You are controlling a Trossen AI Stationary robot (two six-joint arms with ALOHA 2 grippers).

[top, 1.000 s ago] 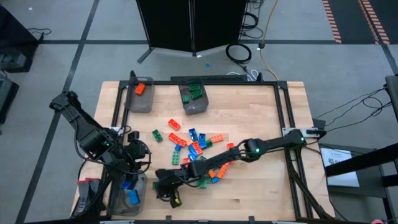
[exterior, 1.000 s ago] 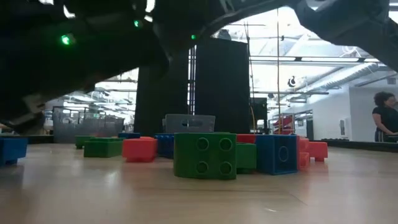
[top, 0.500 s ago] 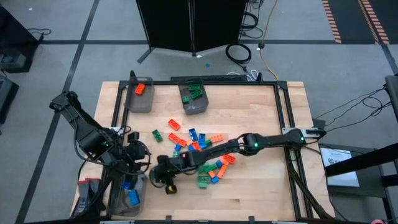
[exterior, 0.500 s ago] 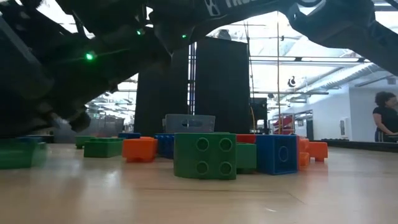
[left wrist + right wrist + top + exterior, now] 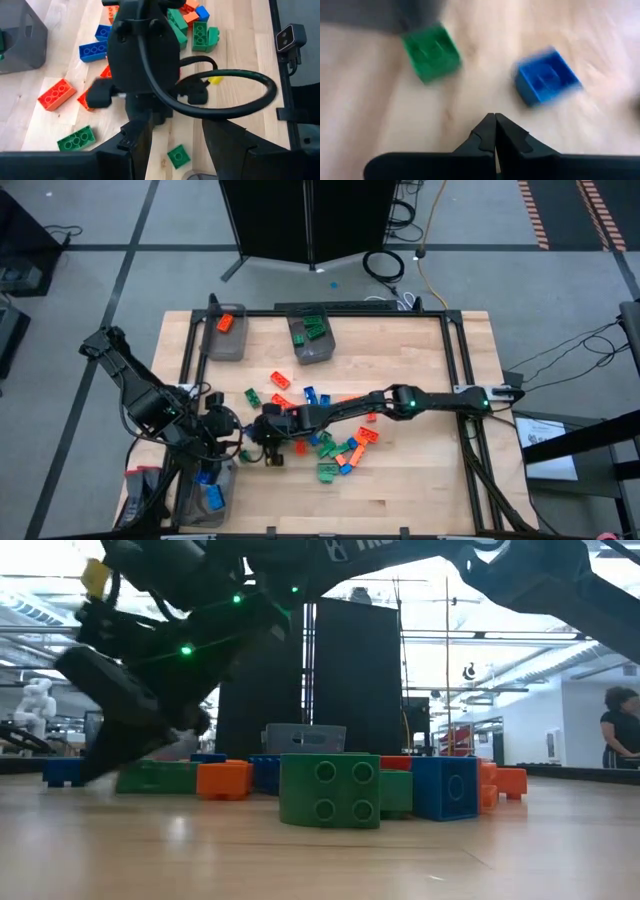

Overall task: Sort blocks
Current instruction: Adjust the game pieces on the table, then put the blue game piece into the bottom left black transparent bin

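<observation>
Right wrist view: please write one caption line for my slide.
Shut right gripper above the wooden table, with a green block and a blue block ahead.

Pale wooden table [image 5: 420, 490] with a dark metal frame along its edges. Three dark translucent rectangular plastic bins: one at the far left corner [image 5: 223, 343], one just beside it toward the middle [image 5: 313, 343], one at the near left edge [image 5: 203, 502]. Tall black cabinet [image 5: 310, 220] on the grey floor beyond the table, with a coiled black cable [image 5: 384, 266] beside it. Person in a dark top [image 5: 618, 735] standing far back in the room.
</observation>
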